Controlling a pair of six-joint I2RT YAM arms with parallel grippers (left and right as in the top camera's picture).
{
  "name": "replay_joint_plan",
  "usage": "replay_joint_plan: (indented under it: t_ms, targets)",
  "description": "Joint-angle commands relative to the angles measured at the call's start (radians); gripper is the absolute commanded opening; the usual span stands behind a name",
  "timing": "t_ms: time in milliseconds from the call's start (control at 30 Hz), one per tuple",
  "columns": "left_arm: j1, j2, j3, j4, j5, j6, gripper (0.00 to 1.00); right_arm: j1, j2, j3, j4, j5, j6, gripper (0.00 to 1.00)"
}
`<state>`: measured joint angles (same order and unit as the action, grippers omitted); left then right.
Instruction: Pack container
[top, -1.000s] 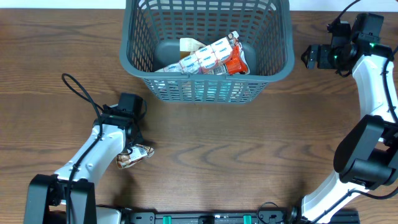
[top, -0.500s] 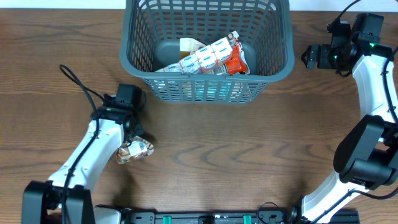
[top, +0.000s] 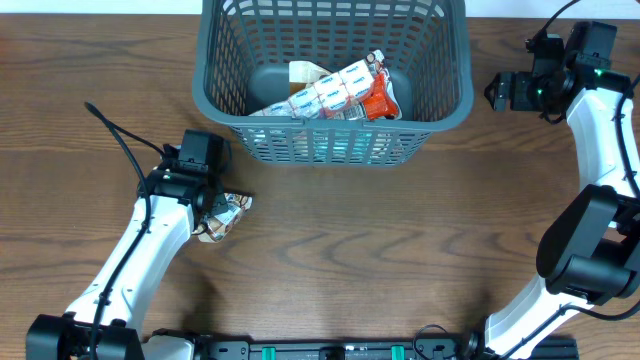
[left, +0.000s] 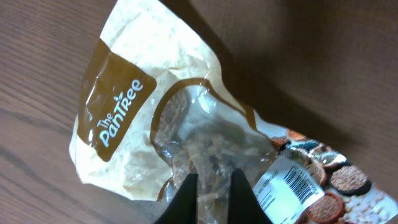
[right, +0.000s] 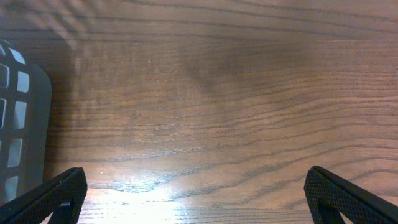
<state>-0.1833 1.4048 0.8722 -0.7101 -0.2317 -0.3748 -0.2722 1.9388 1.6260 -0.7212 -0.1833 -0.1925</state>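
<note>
— Anything legible here?
— On the snack packet (left: 177, 68), a brown patch (left: 116, 107) carries "The PanTree" in white letters.
— And the white sticker (left: 287, 184)?
— A barcode; its digits are too small to read.
— The packets (top: 335, 90) in the container (top: 320, 146)?
— Blue and white print, unreadable from overhead.

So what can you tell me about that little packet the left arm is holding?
The packet is a crinkly cream-and-brown plastic pouch printed "The PanTree", with a clear window showing brown pieces and a barcode label at one end. The left hand pinches it at the window, over the wooden table, short of the grey basket.
</note>
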Motion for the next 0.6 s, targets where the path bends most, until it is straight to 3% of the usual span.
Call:
replay_joint_plan:
  t_ms: [0,100,200,300,567]
  targets:
    - [0.005,-0.008,0.016,-0.028,-0.013,0.021,0.57,0.012,0.004,-0.003,-0.002,-0.004,-0.014,0.99]
    - [0.005,-0.008,0.016,-0.057,-0.058,0.119,0.59,0.012,0.004,-0.003,-0.002,-0.004,-0.015,0.99]
    - [0.005,-0.008,0.016,-0.059,-0.077,0.228,0.73,0.012,0.004,-0.003,0.000,-0.004,-0.015,0.99]
    - [0.005,-0.008,0.016,-0.060,-0.077,0.296,0.75,0.012,0.004,-0.003,0.000,-0.004,-0.015,0.99]
    - [0.005,-0.008,0.016,-0.105,-0.061,0.200,0.78,0.012,0.004,-0.003,0.000,-0.004,-0.015,0.99]
